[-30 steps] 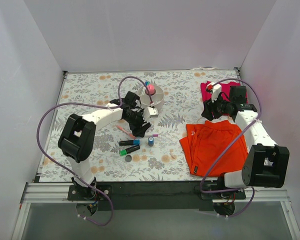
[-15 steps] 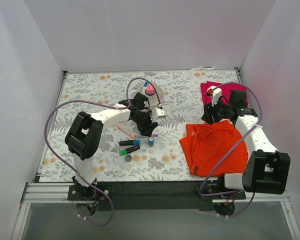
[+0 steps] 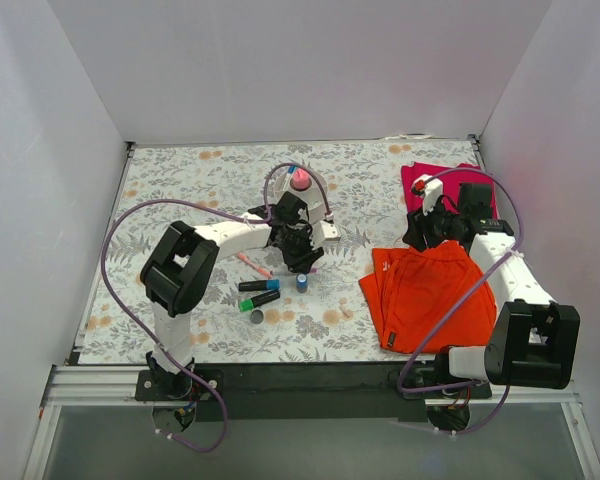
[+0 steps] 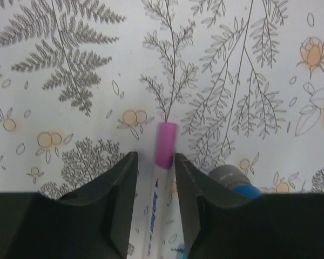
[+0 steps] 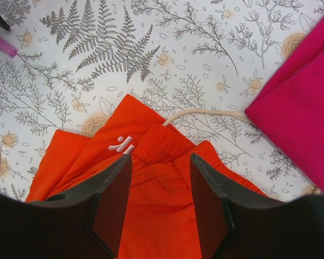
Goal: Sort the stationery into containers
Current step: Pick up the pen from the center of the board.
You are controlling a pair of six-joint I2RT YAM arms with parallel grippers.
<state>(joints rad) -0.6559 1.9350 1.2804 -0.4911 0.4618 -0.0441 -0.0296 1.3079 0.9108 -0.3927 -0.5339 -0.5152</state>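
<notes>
A thin white pen with a pink cap (image 4: 165,145) lies on the floral table between the fingers of my left gripper (image 4: 154,156). The jaws straddle it narrowly, with a gap still showing on the left side. In the top view this gripper (image 3: 302,262) is low over the table, just in front of the off-white bowl (image 3: 320,188), which holds a pink-capped bottle (image 3: 300,181). A small blue cylinder (image 4: 235,182) stands right beside the right finger. Two black markers (image 3: 259,292) and an orange-pink pen (image 3: 252,264) lie to the left. My right gripper (image 5: 159,162) hangs open above the orange cloth.
The folded orange cloth (image 3: 430,290) covers the right front of the table, and a magenta cloth (image 3: 435,180) lies behind it. A small dark round piece (image 3: 256,316) sits near the markers. White walls close in the table on three sides.
My left gripper has moved a little right and down in front of the bowl, over the white pen, and its jaws have narrowed around it. The right arm has hardly moved.
</notes>
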